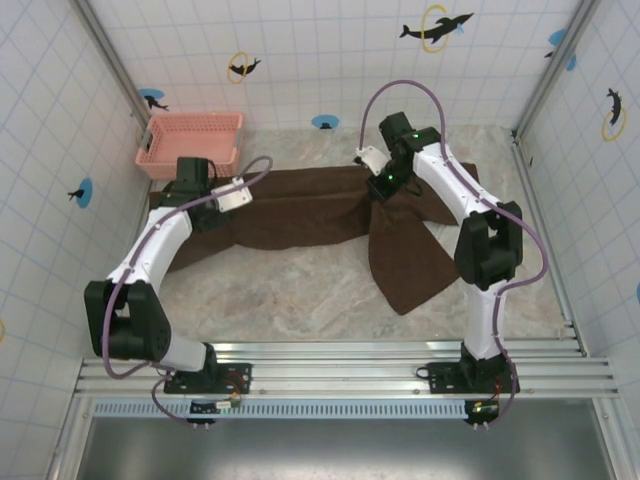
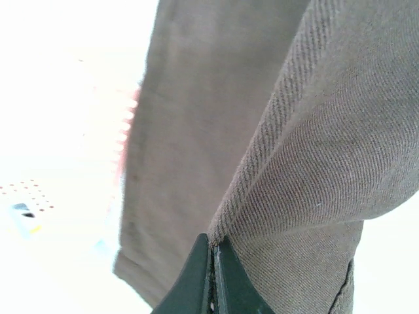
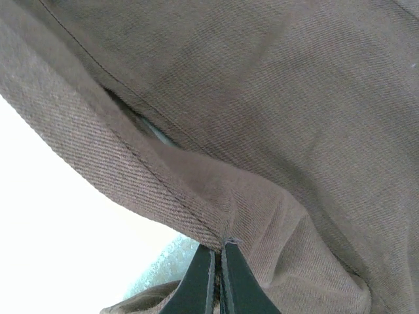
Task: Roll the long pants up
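Across the top view's middle, our long pants (image 1: 300, 215) lie unrolled, one leg angled lower right; the rolling is all left to do, we judge, with both arms bent over the cloth. Left wrist view, bottom: left gripper (image 2: 213, 265) clamped on a fold. Right wrist view, bottom: right gripper (image 3: 219, 265) pinching a seamed edge

Left fingers (image 2: 200, 261) pinching long pants (image 1: 300, 215), right fingers (image 3: 203, 268) likewise, both arms (image 1: 150, 250) outstretched
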{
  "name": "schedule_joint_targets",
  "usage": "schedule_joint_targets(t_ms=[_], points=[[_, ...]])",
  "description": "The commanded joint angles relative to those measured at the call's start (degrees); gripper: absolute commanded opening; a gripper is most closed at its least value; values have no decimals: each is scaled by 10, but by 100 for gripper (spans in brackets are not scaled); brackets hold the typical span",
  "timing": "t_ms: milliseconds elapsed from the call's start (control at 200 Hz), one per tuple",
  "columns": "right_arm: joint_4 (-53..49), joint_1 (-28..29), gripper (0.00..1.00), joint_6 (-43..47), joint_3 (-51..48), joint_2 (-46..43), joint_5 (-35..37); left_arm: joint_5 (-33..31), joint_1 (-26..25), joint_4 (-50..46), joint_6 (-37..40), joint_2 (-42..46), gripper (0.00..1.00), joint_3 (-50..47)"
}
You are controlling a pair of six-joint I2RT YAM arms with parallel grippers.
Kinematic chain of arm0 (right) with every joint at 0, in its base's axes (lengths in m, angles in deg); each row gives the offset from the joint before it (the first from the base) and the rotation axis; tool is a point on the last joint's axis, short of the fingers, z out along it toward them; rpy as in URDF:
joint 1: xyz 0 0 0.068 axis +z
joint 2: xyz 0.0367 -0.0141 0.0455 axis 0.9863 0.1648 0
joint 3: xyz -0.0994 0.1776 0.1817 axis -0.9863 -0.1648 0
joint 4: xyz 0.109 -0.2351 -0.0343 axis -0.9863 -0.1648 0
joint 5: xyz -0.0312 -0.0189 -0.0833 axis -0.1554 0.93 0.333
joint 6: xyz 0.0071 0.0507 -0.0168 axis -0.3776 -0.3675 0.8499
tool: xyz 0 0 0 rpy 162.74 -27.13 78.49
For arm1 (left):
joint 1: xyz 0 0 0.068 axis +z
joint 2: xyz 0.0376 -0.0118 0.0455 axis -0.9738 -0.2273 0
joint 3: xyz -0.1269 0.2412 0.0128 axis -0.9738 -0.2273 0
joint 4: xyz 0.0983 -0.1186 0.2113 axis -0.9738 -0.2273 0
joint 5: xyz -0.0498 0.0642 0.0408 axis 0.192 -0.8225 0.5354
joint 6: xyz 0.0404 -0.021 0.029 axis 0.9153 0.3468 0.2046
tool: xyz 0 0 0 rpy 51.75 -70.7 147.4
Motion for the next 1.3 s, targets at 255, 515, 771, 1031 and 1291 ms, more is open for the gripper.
schedule_joint_targets(t_ms=[255,515,771,1031,1291], points=[[-22,-31,6,-14,152,78,-38,23,11,47,23,-204,0,207],[-23,-42,7,-44,267,192,-57,36,16,78,26,-276,0,266],[-4,-55,7,-73,294,254,-65,30,19,120,12,-346,0,316],[-6,-60,49,-104,388,315,-20,1,21,182,-28,-405,38,347],[-29,-63,66,-77,417,256,122,-35,22,212,-61,-385,86,341]])
